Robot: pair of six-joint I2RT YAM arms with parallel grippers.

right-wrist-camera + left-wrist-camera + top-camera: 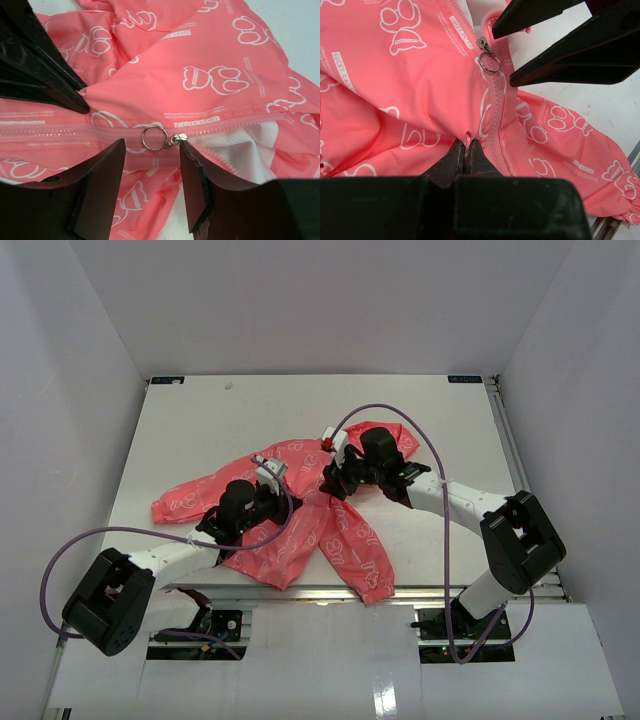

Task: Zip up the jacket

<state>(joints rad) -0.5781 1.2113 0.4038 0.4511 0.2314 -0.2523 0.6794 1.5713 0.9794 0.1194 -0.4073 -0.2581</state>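
Note:
The coral-pink jacket [300, 530] with white print lies spread mid-table. Its zipper is closed along the lower part. The slider with its metal ring pull [155, 137] sits partway up, and white lining [250, 150] shows above it. My left gripper [466, 150] is shut on a small fold of the jacket beside the closed zipper, below the ring pull [490, 62]. My right gripper [152, 150] is open, with its fingers on either side of the ring pull and not touching it. In the top view the left gripper [285, 505] and right gripper [330, 483] are close together over the jacket's front.
The white table [200, 420] is enclosed by white walls on three sides. One sleeve [360, 565] reaches the table's front edge. Purple cables [420, 435] loop from each arm. The right gripper's fingers [570, 60] cross the top right of the left wrist view.

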